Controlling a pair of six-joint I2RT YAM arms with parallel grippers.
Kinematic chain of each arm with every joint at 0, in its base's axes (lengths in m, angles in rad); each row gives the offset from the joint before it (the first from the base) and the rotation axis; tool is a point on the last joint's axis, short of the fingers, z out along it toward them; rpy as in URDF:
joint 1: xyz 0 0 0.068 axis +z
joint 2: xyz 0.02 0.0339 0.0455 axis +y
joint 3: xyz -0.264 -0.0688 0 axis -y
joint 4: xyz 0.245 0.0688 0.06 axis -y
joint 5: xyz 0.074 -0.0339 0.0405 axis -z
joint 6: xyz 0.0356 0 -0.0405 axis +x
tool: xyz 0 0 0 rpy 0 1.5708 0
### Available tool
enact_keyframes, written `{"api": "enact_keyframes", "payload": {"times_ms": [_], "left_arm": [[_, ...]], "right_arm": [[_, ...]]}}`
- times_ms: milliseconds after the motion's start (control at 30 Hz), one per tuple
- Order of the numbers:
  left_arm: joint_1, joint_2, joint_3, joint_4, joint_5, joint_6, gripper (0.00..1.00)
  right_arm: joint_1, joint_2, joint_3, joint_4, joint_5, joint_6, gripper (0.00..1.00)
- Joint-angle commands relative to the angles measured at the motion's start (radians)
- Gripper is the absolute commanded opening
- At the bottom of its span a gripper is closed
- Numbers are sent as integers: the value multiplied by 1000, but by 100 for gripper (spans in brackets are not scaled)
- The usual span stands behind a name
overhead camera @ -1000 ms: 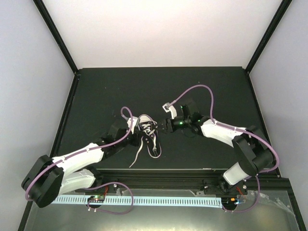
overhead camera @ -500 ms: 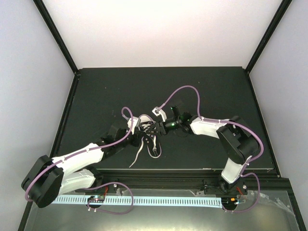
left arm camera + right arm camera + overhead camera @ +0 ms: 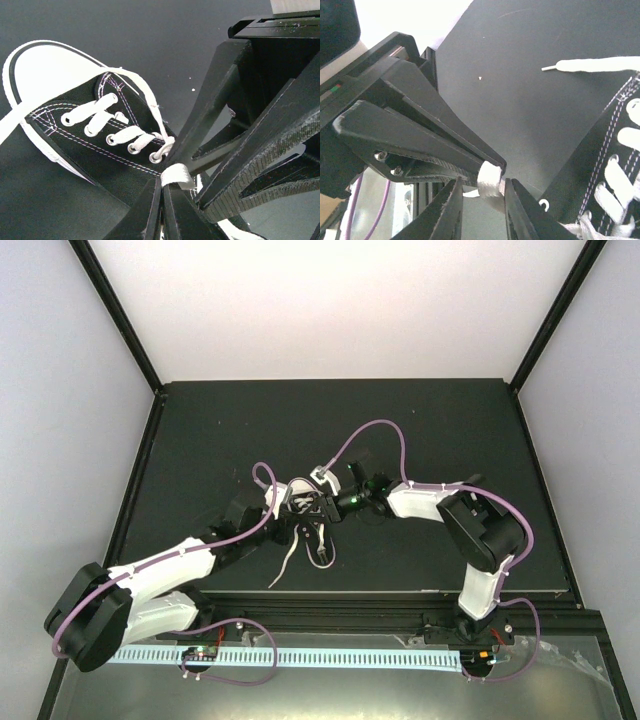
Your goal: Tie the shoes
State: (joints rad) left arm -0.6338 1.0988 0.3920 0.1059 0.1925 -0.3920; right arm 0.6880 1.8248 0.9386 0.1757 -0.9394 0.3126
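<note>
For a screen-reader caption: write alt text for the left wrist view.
The left gripper pinches a white lace just beside the top eyelets of a black canvas sneaker with a white toe cap, on a dark table. The right gripper extends in from the right, its fingers flanking the same lace.

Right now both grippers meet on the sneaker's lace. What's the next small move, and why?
Probably close the right gripper fully on the lace. The left gripper already pinches that strand beside the sneaker, and the right fingers bracket it; whether they grip yet is unclear, so secure it before pulling.
</note>
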Motion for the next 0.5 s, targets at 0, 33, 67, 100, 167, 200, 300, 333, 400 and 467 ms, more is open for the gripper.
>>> {"api": "enact_keyframes", "payload": {"times_ms": [0, 33, 67, 100, 167, 200, 300, 333, 400, 467], "left_arm": [[4, -17, 19, 24, 22, 19, 2], [5, -17, 19, 23, 22, 20, 2], [5, -18, 19, 22, 23, 21, 2], [5, -19, 19, 20, 23, 23, 1], [4, -21, 20, 16, 24, 24, 1], [4, -25, 21, 13, 22, 24, 2], [5, -32, 33, -22, -10, 24, 12], [6, -36, 46, -69, -47, 21, 23], [6, -45, 70, -146, -137, 3, 41], [7, -62, 86, -218, -222, -18, 49]], "right_arm": [[6, 7, 13, 36, -40, -18, 22], [6, 9, 15, 36, -41, -18, 18], [7, 11, 14, 36, -39, -19, 13], [7, 9, 14, 37, -33, -20, 8], [6, -1, 7, 43, -14, -19, 2], [5, -8, 1, 48, -1, -18, 2], [7, -39, -26, 70, 44, -11, 2], [6, -51, -35, 72, 59, -12, 2], [5, -69, -49, 70, 88, -15, 2], [5, -80, -57, 69, 108, -15, 2]]}}
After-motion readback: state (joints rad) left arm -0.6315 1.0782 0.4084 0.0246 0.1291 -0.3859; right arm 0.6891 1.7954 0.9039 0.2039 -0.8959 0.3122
